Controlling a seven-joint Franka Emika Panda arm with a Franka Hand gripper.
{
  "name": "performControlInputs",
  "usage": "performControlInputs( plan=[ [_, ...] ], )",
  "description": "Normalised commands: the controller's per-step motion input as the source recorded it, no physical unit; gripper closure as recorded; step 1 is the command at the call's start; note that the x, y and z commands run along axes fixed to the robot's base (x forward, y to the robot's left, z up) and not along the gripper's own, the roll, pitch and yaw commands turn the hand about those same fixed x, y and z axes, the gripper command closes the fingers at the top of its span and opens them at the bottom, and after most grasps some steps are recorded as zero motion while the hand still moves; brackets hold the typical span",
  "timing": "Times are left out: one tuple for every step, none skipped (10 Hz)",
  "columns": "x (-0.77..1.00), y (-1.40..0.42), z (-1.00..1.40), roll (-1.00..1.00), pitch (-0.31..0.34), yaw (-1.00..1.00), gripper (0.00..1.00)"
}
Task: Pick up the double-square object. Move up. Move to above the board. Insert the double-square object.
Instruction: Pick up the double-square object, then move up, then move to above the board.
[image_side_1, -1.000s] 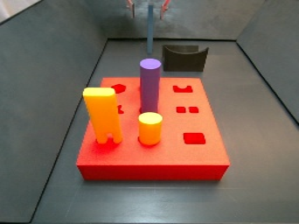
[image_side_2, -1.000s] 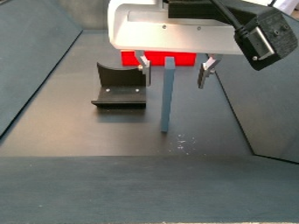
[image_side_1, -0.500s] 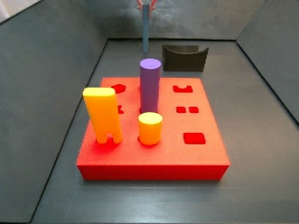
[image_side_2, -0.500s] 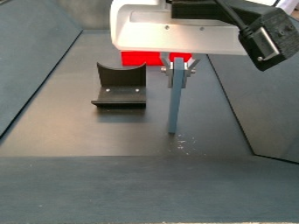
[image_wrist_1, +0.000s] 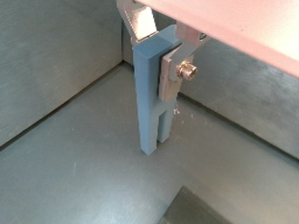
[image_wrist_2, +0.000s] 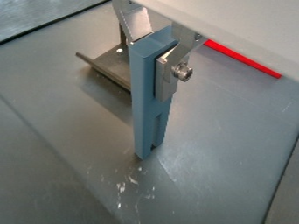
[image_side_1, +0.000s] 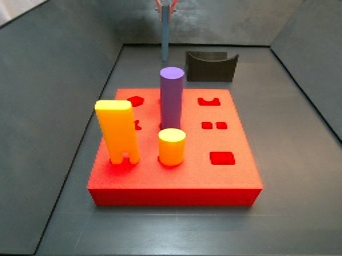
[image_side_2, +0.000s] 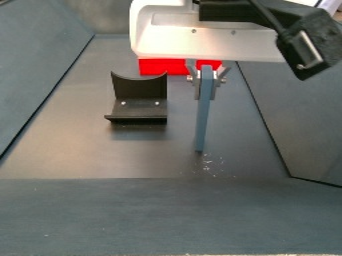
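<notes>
Behind the board (image_side_1: 174, 150), gripper (image_side_2: 207, 72) pinching upright double-square object (image_side_2: 203, 115), legs seemingly touching floor.

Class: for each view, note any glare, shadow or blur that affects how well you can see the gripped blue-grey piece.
In both wrist views the double-square object is sharp between the gripper fingers; a wrist view shows floor glare at its foot. In a side view it is thin and faint; in a side view it reads clearly.
</notes>
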Motion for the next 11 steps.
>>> performControlInputs(
  plan=[
    [0.00,0.00,0.00,0.00,0.000,0.00,1.00],
    [0.00,0.00,0.00,0.00,0.000,0.00,1.00],
    [0.00,0.00,0.83,0.00,0.000,0.00,1.00],
    [-0.04,0.01,0.71,0.01,0.038,0.03,1.00],
    [-0.04,0.01,0.63,0.03,0.046,0.03,1.00],
    [-0.03,0.00,0.44,0.06,0.060,0.02,1.00],
    [-0.02,0.00,0.29,0.07,0.074,0.02,1.00],
    [-0.12,-0.25,1.00,-0.02,0.118,-0.07,1.00],
    [-0.12,-0.25,1.00,-0.01,0.120,-0.07,1.00],
    [-0.11,-0.20,1.00,0.04,0.096,-0.03,1.00],
    [-0.10,-0.19,1.00,0.06,0.084,-0.02,1.00]
  ],
)
